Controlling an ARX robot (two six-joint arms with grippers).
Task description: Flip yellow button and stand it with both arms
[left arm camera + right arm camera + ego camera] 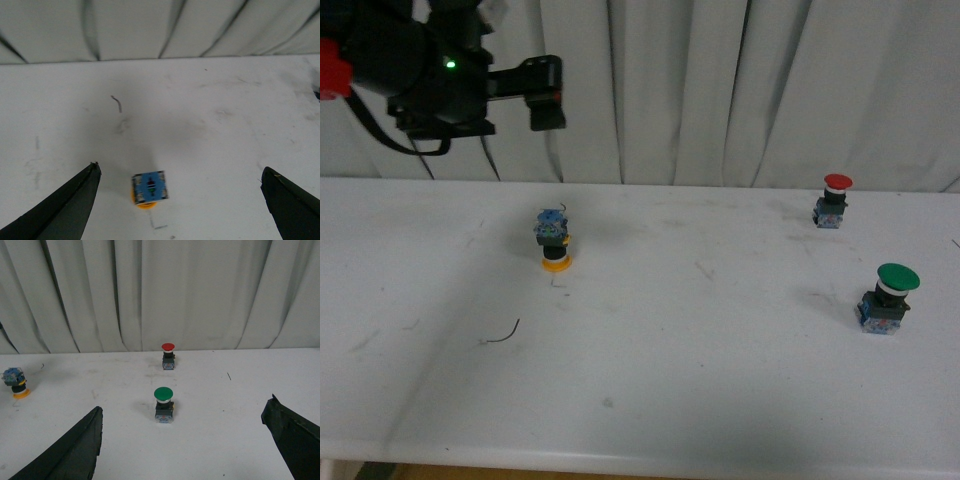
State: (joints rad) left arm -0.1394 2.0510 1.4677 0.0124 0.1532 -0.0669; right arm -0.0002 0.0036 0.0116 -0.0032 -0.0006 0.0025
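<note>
The left claw (180,167) and the right claw (185,405) both gape wide open.

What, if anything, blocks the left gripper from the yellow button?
Likely reachable, yes. The left gripper hangs open above the yellow button, which sits cap-down between its fingers; bare table around it, nothing in between.
</note>
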